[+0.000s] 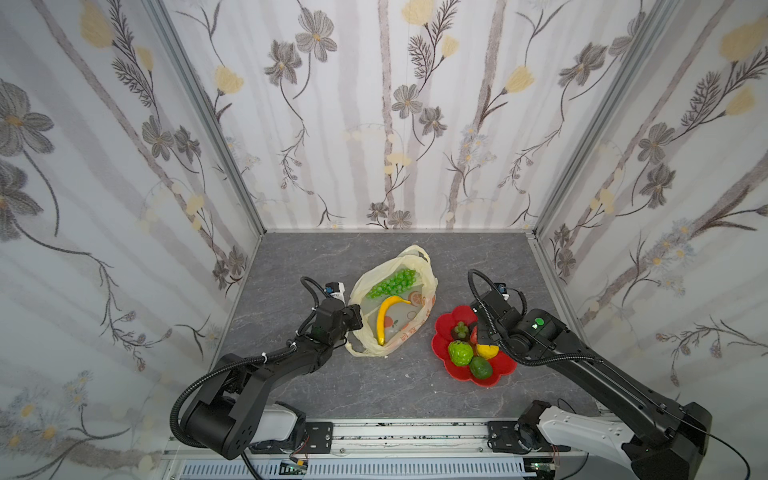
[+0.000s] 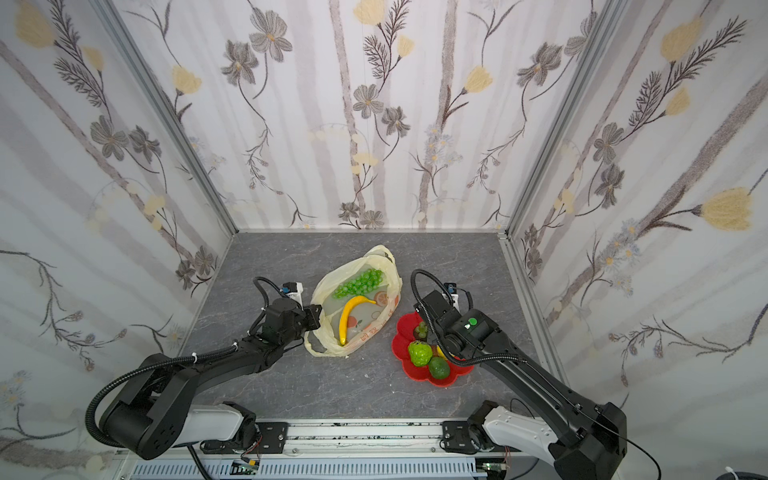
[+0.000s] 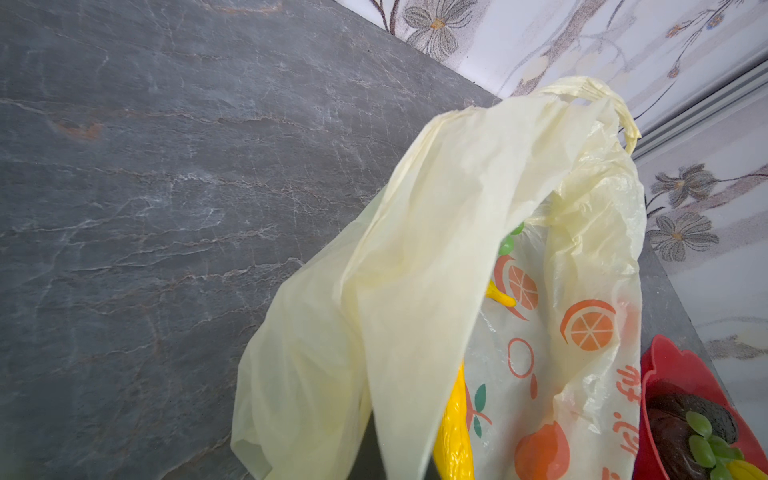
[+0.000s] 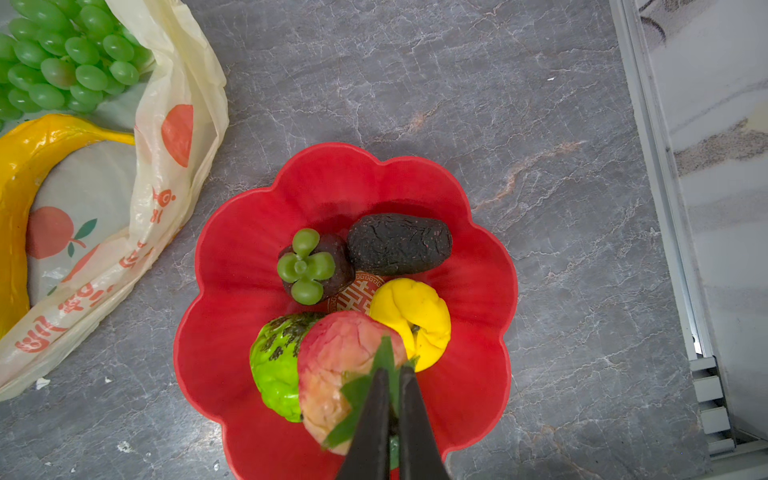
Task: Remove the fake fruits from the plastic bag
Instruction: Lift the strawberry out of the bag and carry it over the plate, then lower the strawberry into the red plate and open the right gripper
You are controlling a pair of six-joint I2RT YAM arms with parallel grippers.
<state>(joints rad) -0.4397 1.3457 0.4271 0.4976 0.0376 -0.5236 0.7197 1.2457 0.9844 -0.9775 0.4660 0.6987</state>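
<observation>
The plastic bag [image 1: 415,320] lies open on the grey table in both top views, with a yellow banana [image 1: 384,316] and green grapes [image 1: 392,282] inside. My left gripper [image 1: 357,318] is shut on the bag's near-left edge; in the left wrist view the film [image 3: 436,249] hides its jaws. My right gripper [image 4: 392,368] is shut on the green leaf of a pink-red peach [image 4: 336,361], held over the red plate [image 4: 249,232]. On the plate lie a mangosteen [image 4: 311,266], a yellow orange [image 4: 411,316], a custard apple [image 4: 274,365] and an avocado [image 1: 481,368].
A dark wrinkled fruit [image 4: 399,243] also lies on the plate. Floral walls with aluminium posts [image 1: 557,199] close in the table on three sides. A metal rail [image 1: 407,434] with both arm bases runs along the front edge.
</observation>
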